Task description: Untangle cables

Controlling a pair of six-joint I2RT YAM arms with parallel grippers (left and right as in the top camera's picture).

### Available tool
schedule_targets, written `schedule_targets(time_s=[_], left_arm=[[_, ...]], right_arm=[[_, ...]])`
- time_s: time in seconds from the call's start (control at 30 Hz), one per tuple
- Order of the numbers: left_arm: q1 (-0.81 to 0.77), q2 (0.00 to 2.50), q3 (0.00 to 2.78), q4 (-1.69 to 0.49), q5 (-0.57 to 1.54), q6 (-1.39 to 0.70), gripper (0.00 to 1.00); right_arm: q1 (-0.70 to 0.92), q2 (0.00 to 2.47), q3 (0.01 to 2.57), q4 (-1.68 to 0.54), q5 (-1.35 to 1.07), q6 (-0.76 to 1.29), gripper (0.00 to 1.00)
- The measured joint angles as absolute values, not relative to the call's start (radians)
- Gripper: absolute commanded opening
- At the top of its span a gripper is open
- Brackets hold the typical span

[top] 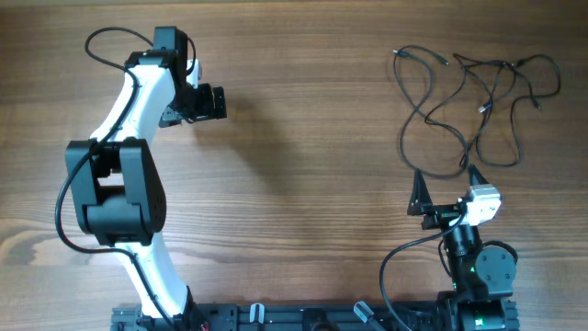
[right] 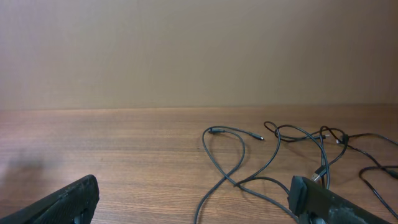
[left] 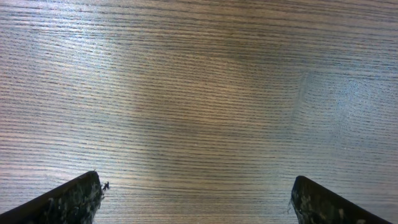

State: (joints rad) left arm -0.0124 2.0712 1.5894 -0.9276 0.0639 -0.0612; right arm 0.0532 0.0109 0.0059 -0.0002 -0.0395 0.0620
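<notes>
Claws: two counted | left claw [top: 213, 101] is seen spread wide above the tabletop [top: 303, 165], nothing gripped | right claw [top: 446, 175] is spread wide, nothing gripped, just short of the cables [top: 477, 140] | cables: one loose tangle laid far right on the tabletop; cord count cannot be told

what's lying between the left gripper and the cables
Nothing. In the overhead view, only bare wooden table stretches between the open left gripper and the loosely looped cables.
</notes>
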Motion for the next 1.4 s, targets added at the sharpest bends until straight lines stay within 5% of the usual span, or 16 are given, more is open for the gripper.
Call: schedule_targets(time_s=[0.43, 1.4], left_arm=[[-0.11, 2.03, 1.586, -0.928, 0.06, -0.061, 1.0], [-0.168, 1.36, 1.583, -0.974, 0.003, -0.027, 1.0]], right_arm=[[0.053, 0.011, 0.006, 0.0, -0.039, 0.062, 1.0], [0.053, 0.011, 0.006, 0.0, -0.039, 0.062, 1.0]])
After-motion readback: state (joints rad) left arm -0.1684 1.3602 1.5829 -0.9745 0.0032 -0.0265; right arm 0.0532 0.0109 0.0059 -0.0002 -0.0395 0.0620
